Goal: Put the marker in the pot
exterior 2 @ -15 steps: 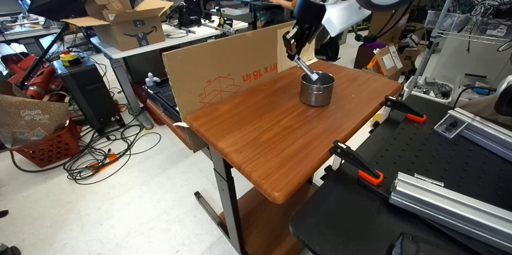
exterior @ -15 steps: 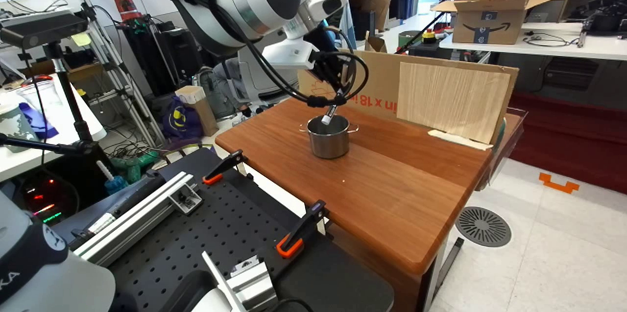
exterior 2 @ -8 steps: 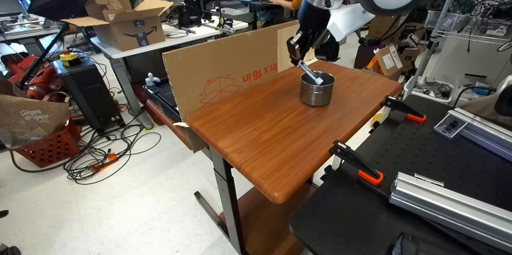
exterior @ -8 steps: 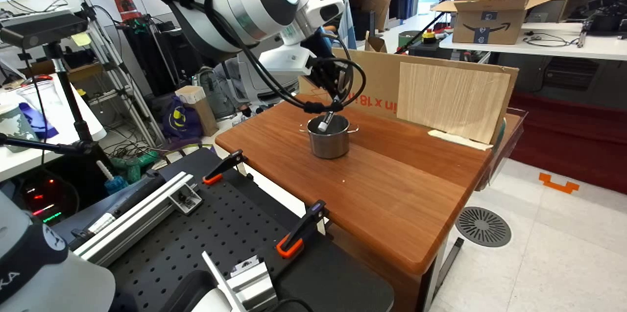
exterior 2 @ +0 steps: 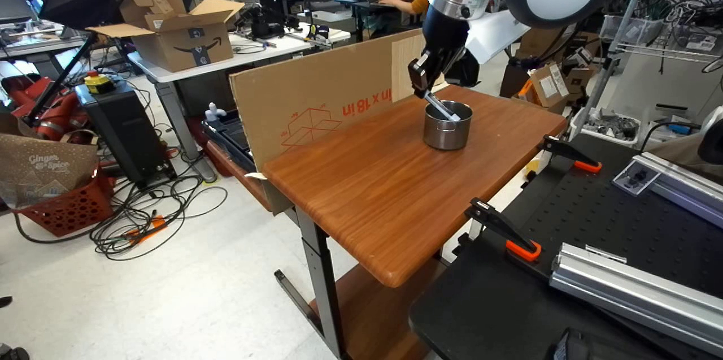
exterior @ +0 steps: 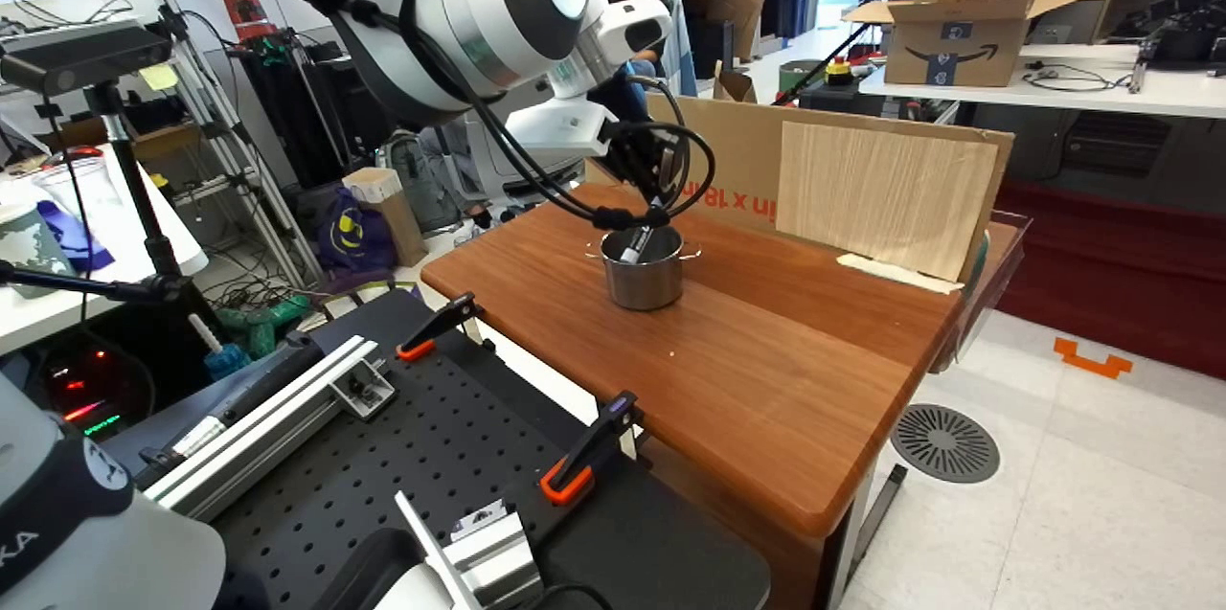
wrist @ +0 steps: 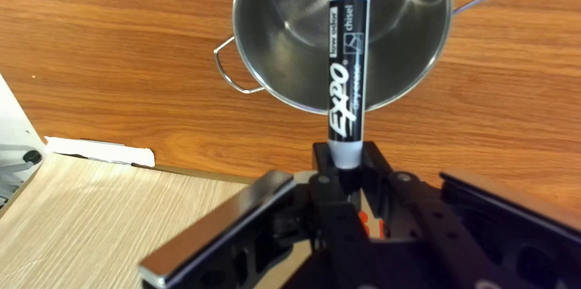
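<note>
The marker (wrist: 348, 66) is white with a black label. My gripper (wrist: 346, 159) is shut on one end of it in the wrist view. The marker slants from the gripper over the near rim, and its white free end is inside the mouth of the silvery steel pot (wrist: 290, 69). In both exterior views the pot (exterior: 644, 286) (exterior 2: 446, 136) stands upright on the brown table, and the marker (exterior: 635, 246) (exterior 2: 443, 109) dips into its opening. The gripper (exterior 2: 422, 90) is just above and beside the rim. The pot's far edge is cut off in the wrist view.
A cardboard panel (exterior 2: 316, 100) stands along the table's back edge, with a wood-grain sheet (exterior: 886, 198) on it. Black clamps (exterior: 599, 442) sit along the near edge by the black perforated board (exterior: 412, 457). Cables (exterior: 704, 160) loop around the wrist.
My gripper has moved down with the marker still held. The marker's free end has gone from about rim height to lower inside the pot's opening. The pot has not moved.
</note>
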Robot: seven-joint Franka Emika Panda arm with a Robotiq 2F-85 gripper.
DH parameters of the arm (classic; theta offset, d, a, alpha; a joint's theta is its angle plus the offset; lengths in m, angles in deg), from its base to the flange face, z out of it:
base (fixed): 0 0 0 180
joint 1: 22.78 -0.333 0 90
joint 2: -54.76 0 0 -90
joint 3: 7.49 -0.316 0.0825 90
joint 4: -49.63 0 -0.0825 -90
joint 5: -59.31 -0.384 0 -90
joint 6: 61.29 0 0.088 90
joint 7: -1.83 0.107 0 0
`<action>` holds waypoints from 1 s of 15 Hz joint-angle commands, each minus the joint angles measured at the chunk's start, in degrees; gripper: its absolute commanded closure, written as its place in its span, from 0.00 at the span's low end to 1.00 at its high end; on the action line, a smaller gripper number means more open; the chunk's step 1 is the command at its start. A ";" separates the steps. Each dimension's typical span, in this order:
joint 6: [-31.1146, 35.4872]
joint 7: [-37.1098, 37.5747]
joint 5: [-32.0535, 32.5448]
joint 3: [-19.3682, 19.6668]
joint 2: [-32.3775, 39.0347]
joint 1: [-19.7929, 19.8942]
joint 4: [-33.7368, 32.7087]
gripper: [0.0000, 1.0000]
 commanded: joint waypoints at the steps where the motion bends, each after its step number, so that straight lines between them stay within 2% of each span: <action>1: -0.09 -0.70 0.72 0.32 0.73 -0.16 -0.44 0.95; 3: -0.16 -0.75 0.72 0.36 1.03 -0.23 -0.52 0.95; 5: -0.49 -0.78 0.44 0.07 1.11 -0.07 -0.55 0.54; 11: -0.96 -0.94 0.10 -0.51 0.94 0.28 -0.54 0.12; 13: -1.12 -1.06 0.03 -0.71 0.77 0.41 -0.47 0.00; 15: -1.47 -1.19 0.00 -0.91 0.32 0.49 -0.27 0.00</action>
